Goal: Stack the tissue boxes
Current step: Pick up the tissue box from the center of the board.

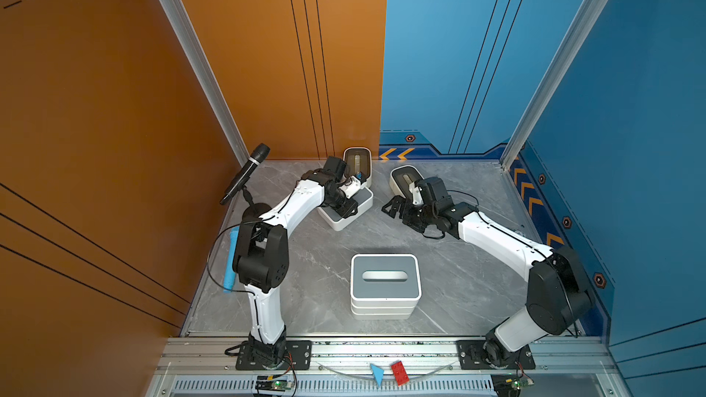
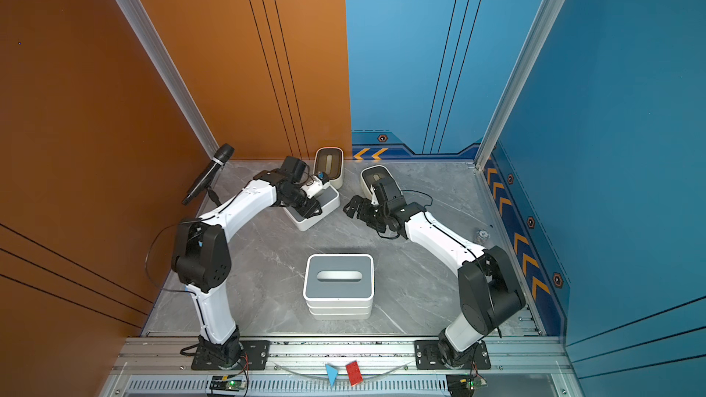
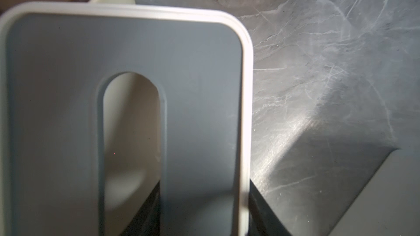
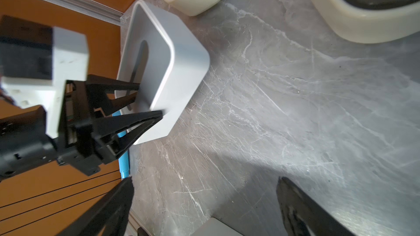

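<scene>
Left gripper pinches the grey-lidded tissue box through its slot; right gripper hangs wide open, empty. Looks light, stiff, slick: the slot edge suits.

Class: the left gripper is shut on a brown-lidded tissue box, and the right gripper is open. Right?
Not quite: the left gripper is shut on the grey-lidded box, as the right wrist view shows. The right gripper is open.
</scene>
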